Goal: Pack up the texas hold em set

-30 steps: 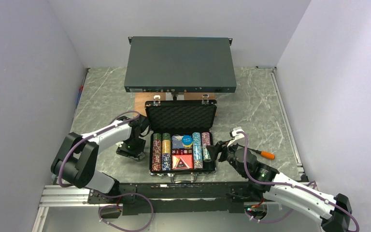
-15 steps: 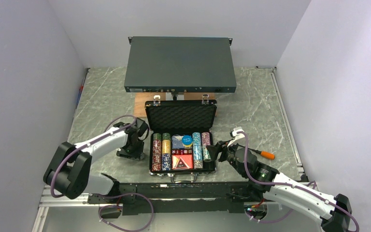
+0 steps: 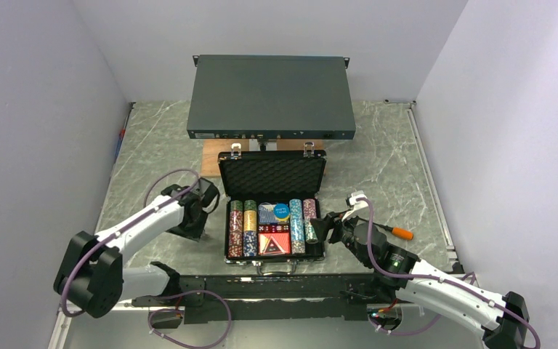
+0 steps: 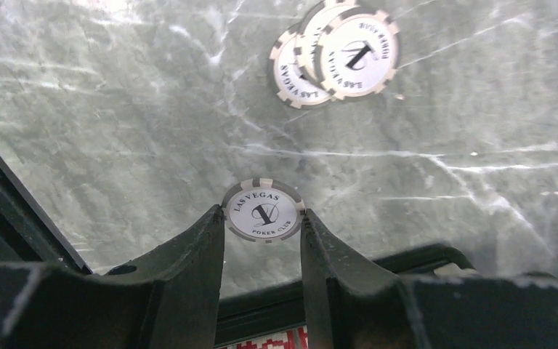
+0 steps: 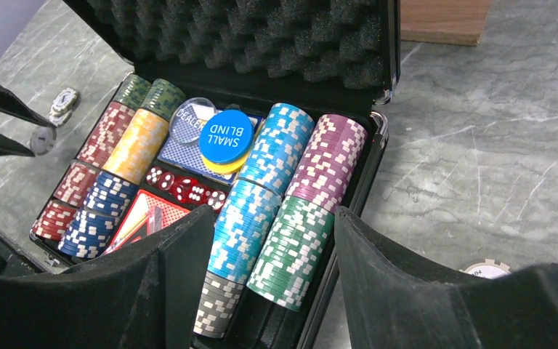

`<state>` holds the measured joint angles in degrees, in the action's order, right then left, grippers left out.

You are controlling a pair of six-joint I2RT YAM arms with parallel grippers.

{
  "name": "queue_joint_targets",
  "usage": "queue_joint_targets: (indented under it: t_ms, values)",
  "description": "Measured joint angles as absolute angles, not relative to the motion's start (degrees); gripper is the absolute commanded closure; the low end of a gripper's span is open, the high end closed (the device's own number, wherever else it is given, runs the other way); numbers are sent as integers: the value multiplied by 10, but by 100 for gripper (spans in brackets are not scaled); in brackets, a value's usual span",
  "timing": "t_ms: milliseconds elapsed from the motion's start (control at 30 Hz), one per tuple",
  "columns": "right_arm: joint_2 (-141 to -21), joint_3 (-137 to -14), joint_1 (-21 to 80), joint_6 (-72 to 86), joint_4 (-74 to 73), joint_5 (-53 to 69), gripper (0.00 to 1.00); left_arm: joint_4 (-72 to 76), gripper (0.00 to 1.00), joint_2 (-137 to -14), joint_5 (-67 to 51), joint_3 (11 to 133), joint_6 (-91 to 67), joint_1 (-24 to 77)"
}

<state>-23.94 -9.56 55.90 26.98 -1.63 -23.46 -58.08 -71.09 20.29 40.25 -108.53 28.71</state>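
- Since a second ago the left arm has swung its elbow out to the left and nearer, and the left claw point(image 3: 189, 229) has drawn a little away from the case point(image 3: 272, 174); the right arm has not moved
- We see the left claw narrow, pinching a white chip point(image 4: 263, 211) by its edges; we cannot tell whether the chip touches the table point(image 3: 378, 160)
- Three loose chips point(image 4: 334, 54) lie overlapping on the table just past it, left of the case
- The right claw point(image 5: 270, 213) is spread wide and holds nothing, hard by the case's near right corner
- One stray chip point(image 5: 488, 270) lies right of the case, partly hidden behind a finger
- The case sits mid-table, lid upright with foam showing
- Inside, chip rows point(image 5: 258, 196) fill both sides; between them we see a blue disc point(image 5: 225, 135) on a yellow one, a clear disc point(image 5: 186, 116), red dice point(image 5: 185, 187), a blue deck point(image 5: 182, 149) and a red deck point(image 5: 145, 214)
- A grey rack box point(image 3: 271, 87) lies far behind the case, a wooden board point(image 3: 211, 154) between them, and a screwdriver point(image 3: 398, 232) to the right
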Motion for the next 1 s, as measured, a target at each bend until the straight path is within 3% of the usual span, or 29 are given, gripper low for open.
queue_joint_targets:
  t_ms: [467, 1000]
  values:
    - [-239, -96, 559, 270, -16, -235, 36, -503, 57, -696, 213, 413, -825, 106]
    - [-241, -96, 559, 270, -16, -235, 36, -434, 47, -766, 176, 415, -714, 59]
